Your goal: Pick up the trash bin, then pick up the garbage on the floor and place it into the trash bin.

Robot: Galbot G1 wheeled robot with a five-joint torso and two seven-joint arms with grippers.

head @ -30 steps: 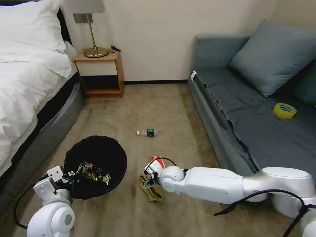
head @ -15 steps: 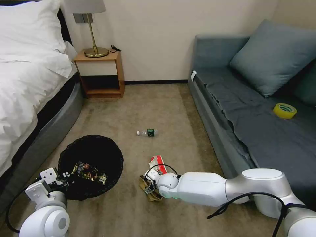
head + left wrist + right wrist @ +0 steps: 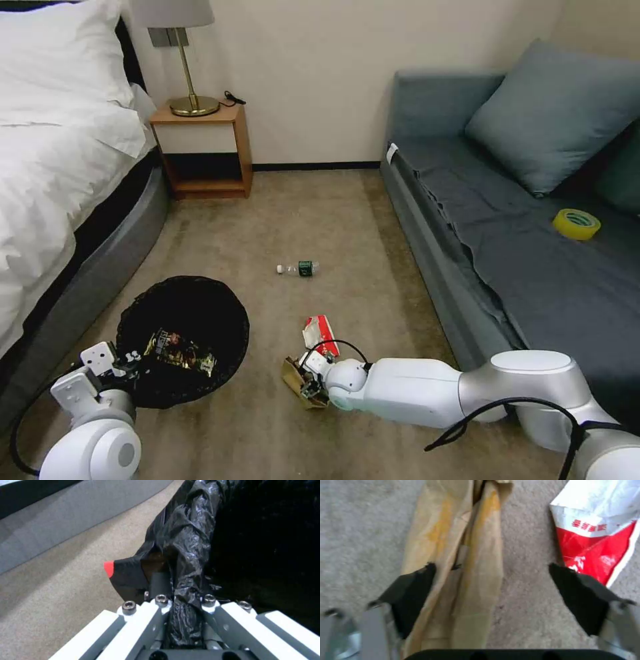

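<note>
The bed (image 3: 47,167) fills the floor's nine-o'clock side and the grey sofa (image 3: 507,227) the three-o'clock side, with a yellow tape roll (image 3: 576,223) lying on its seat. Between them runs the tan carpet (image 3: 287,220).

The trash bin (image 3: 183,317), lined with a black bag, sits toward eight o'clock on the carpet. A dark gold snack wrapper (image 3: 180,350) already lies inside it. The left pincer (image 3: 181,605) is pressed together on the bagged rim at the bin's near edge, pinching a fold of black plastic.

At about six o'clock, the right pincer (image 3: 493,590) is down at the carpet with its jaws spread. One pad (image 3: 416,590) rests on the tan paper (image 3: 463,562), the other pad (image 3: 580,597) lies against the edge of the red-and-white packet (image 3: 603,535), which sits just beside the paper toward twelve o'clock. The small bottle (image 3: 300,269) lies well apart, farther toward twelve o'clock.

The risk, as I judge it, is a poor catch. The paper sits off to one side of the spread jaws rather than centred, so closing may pinch only a loose fold that tears or slips free on the lift. The far pad could also drag the packet in, giving a mixed, unstable hold. The bin's thin bag might slide through the left grip.
</note>
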